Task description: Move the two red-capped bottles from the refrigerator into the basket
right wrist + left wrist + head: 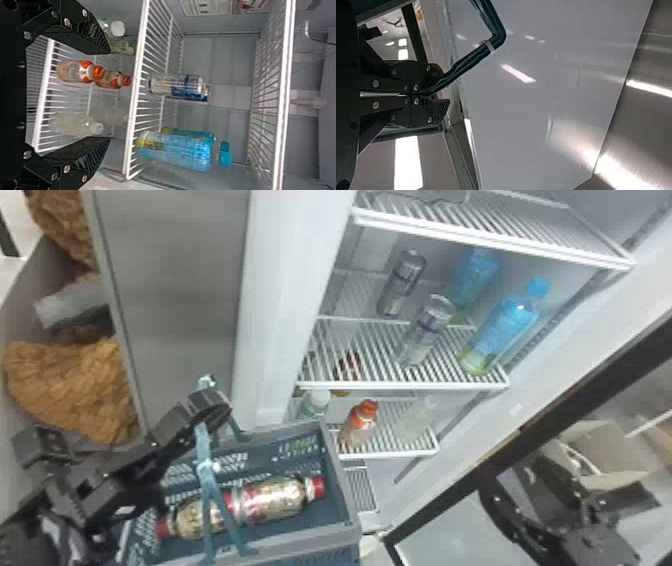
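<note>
In the head view my left gripper (pixel 210 410) is above the grey-blue basket (pixel 350 510), shut on its teal handle (pixel 203 445). The left wrist view has the same gripper (pixel 440 90) closed on the handle (pixel 468 59). Two red-capped bottles lie inside the basket, one (pixel 280 499) toward its right end, the other (pixel 192 517) toward its left, partly behind the handle. My right arm's gripper (pixel 575 510) is at the lower right. In the right wrist view this gripper (pixel 109 96) stands open before the refrigerator shelves, its fingers apart with nothing gripped.
The open refrigerator's middle shelf (pixel 405 385) carries cans (pixel 425 332) and blue bottles (pixel 505 330). Orange-capped bottles (pixel 81 72) and pale bottles (pixel 75 124) stand on the shelf below. The refrigerator's side wall (pixel 280 305) rises behind the basket; cardboard boxes (pixel 605 445) are at right.
</note>
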